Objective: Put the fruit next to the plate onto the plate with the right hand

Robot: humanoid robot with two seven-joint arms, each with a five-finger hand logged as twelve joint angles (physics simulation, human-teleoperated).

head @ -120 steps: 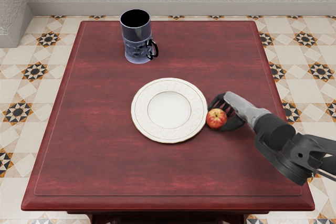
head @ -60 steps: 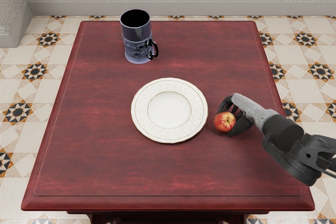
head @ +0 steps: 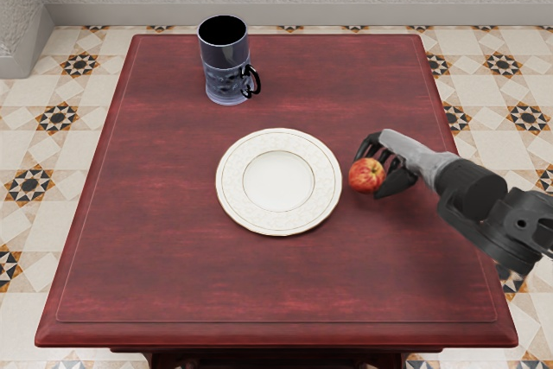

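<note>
Head view: right hand (head: 380, 168) grips apple (head: 366, 175) beside plate (head: 278, 181).

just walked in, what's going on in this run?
The right hand has its fingers closed around the apple, holding it just right of the plate. The apple is not yet on the plate, which has nothing on it. A mug stands at the far left of the table, untouched. The left arm is out of view.
</note>
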